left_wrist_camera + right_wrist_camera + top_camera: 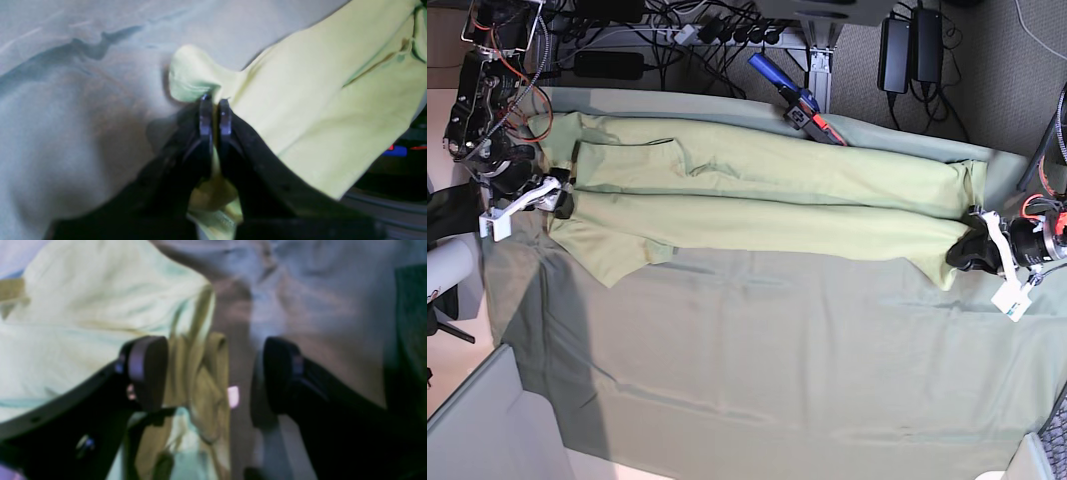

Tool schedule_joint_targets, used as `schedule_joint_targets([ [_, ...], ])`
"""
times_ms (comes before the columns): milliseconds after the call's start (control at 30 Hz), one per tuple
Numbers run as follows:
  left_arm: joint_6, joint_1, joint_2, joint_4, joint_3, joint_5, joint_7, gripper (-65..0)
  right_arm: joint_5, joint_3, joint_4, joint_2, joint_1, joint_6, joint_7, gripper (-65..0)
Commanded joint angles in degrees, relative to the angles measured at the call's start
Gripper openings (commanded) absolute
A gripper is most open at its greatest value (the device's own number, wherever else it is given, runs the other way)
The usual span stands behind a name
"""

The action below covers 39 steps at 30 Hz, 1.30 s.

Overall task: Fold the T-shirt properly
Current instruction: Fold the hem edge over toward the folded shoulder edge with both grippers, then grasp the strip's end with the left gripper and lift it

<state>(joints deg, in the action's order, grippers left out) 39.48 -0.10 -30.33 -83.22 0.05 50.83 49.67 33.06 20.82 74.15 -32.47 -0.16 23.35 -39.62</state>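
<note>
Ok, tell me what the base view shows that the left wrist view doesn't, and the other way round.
Only the base view shows the whole T-shirt stretched long across the table cloth, the right gripper at its far end, and cables behind the table. Only the left wrist view shows the left gripper with jaws pinched shut on a bunched corner of fabric. Both show the shirt lying on the cloth.

T-shirt [767, 195] lies stretched left to right across the far half of the table cloth [777, 370], which covers the tabletop; the near half carries nothing else. Right tool [559, 200] sits at the shirt's left end in the base view, left tool [967, 252] at its right end on the near corner. Behind the far edge: cables and power bricks [912, 45] on the floor.
</note>
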Motion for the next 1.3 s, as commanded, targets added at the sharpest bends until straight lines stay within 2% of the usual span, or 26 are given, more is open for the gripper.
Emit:
schedule_joint_targets([
  [0, 0.5, -0.8, -1.0, -0.9, -0.4, 0.8, -0.9, -65.0, 1.0, 1.9, 2.1, -1.4, 0.9, 1.1, 1.4, -21.4],
  [133, 0.5, -0.8, -1.0, -0.9, -0.4, 0.8, -0.9, -65.0, 3.2, 6.3, 6.8, 0.0, 2.3, 1.1, 1.6, -21.3],
  [267, 0.5, -0.8, -1.0, -0.9, -0.4, 0.8, -1.0, -65.0, 2.3, 4.7, 6.0, 0.9, 6.9, 1.1, 2.1, -21.3],
  [400, 0.5, -0.8, -1.0, -0.9, -0.4, 0.8, -0.9, -65.0, -1.0, -0.2, 0.9, 2.8, 12.3, 1.1, 3.6, -21.3],
  [500, 0.5, -0.8, -1.0, -0.9, -0.4, 0.8, -0.9, -65.0, -5.9, -5.7, -4.8, 4.2, 16.2, 1.1, 3.9, -21.3],
  [700, 0.5, -0.9, -1.0, -0.9, -0.4, 0.9, -1.0, -65.0, -8.2, -15.2, -10.5, 4.2, 18.8, 1.1, 5.2, -22.5],
  [733, 0.5, -0.9, -1.0, -0.9, -0.4, 0.9, -1.0, -65.0, -8.2, -16.1, -10.5, 4.2, 18.8, 1.0, 5.2, -25.6],
  [767, 0.5, -0.8, -1.0, -0.9, -0.4, 0.9, -1.0, -65.0, -8.2, -16.7, -10.5, 4.2, 18.7, 1.0, 5.2, -31.6],
  [867, 0.5, -0.8, -1.0, -0.9, -0.4, 0.8, -1.0, -65.0, -8.2, -16.8, -10.5, 4.2, 18.7, 1.0, 5.2, -60.5],
  [900, 0.5, -0.8, -1.0, -0.9, -0.4, 0.8, -1.0, -65.0, -8.2, -16.8, -10.5, 4.1, 18.7, 1.0, 5.3, -65.0],
  [1000, 0.5, -0.9, -1.0, -0.9, -0.4, 0.9, -0.9, -65.0, -8.0, -16.8, -9.6, 3.9, 18.7, 1.1, 4.6, -65.0],
  [1133, 0.5, -0.4, -1.3, -3.3, -0.5, 2.5, 0.8, -65.0, -8.0, -15.2, -5.1, 3.8, 17.7, 1.1, -0.8, -65.0],
  [1267, 0.5, 1.8, -1.8, -9.1, -0.5, 2.5, 1.8, -65.0, -5.1, -10.2, 4.6, 3.3, 11.7, 1.1, -1.9, -65.0],
])
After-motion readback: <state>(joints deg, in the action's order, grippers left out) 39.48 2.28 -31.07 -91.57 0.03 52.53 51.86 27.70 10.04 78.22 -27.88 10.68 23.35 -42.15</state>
